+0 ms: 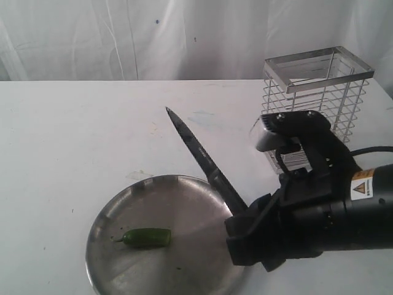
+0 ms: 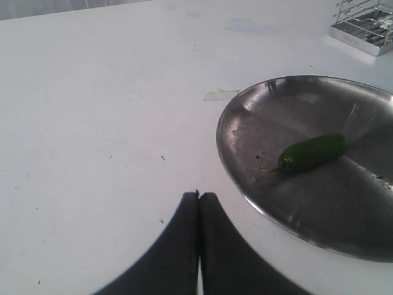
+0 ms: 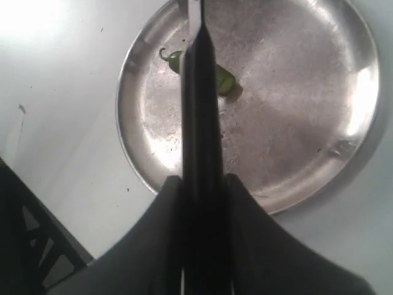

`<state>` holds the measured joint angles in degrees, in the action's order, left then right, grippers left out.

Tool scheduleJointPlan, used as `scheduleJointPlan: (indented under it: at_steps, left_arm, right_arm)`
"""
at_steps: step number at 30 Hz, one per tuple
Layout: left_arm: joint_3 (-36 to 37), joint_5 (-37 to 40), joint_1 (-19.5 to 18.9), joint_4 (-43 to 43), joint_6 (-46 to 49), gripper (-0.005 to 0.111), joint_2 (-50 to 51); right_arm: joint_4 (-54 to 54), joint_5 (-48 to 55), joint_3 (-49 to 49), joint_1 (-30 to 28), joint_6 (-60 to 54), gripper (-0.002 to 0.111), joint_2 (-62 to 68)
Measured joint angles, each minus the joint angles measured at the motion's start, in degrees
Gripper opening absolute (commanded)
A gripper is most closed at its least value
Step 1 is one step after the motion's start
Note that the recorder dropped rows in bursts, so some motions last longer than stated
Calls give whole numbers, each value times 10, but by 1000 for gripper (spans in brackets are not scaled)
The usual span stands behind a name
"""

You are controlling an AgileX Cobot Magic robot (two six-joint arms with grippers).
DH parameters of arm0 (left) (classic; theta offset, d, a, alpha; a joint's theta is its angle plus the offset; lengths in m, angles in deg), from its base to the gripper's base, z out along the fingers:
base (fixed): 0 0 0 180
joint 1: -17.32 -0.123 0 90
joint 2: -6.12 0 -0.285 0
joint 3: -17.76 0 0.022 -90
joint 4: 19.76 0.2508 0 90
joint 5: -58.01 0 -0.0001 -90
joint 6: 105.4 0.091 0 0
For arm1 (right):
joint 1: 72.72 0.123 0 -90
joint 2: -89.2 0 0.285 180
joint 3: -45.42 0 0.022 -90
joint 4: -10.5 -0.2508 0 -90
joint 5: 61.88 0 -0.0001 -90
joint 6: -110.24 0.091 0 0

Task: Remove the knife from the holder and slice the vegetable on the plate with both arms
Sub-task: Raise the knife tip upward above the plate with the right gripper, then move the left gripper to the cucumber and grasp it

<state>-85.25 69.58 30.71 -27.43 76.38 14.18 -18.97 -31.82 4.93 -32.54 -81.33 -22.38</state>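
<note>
knife (image 1: 198, 153): your right gripper (image 3: 202, 182) pinches it, slim dark blade slanting up over the steel plate (image 1: 98, 224)
left gripper (image 2: 198, 195): pressed together, beside the plate

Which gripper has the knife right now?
The right gripper: its jaws are clamped on the knife, by its handle. The left gripper is shut on nothing, above the table beside the plate.
</note>
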Motion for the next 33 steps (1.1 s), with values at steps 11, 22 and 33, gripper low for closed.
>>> scheduleJointPlan:
  at_steps: [11,22,33]
  left_arm:
    - [0,-111,0,-104,-89,0,0]
    - [-46,-116,25,-31,-367,0,-1]
    - [-261,85,208,-33,-136,2,161]
  right_arm:
    - [142,-65,0,31,158,0,1]
    - [157,-84,0,31,165,0,58]
    - [159,-87,0,31,152,0,64]
